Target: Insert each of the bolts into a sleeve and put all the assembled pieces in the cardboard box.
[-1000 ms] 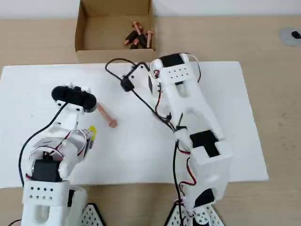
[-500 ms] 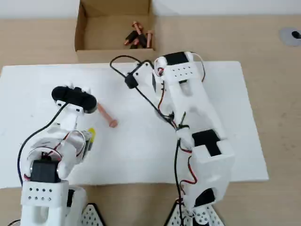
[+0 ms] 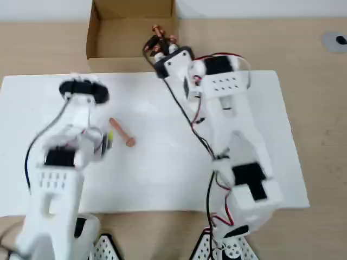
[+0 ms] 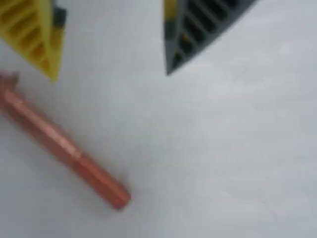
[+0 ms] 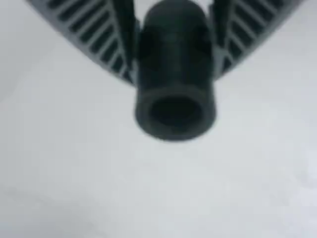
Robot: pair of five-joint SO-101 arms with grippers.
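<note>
Copper bolt (image 3: 121, 132) well inside white sheet (image 3: 162, 173).

a white sheet (image 3: 162, 179) lies beneath the left claw (image 4: 110, 72) and the right claw (image 5: 173, 77). bare wooden table (image 3: 320, 108) borders it. a small grey disc (image 3: 332, 40) rests on the wood, well off to the right of the right claw.

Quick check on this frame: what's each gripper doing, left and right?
Left gripper: open, empty; the bolt lies loose beside it.
Right gripper: closed on a black sleeve.
</note>
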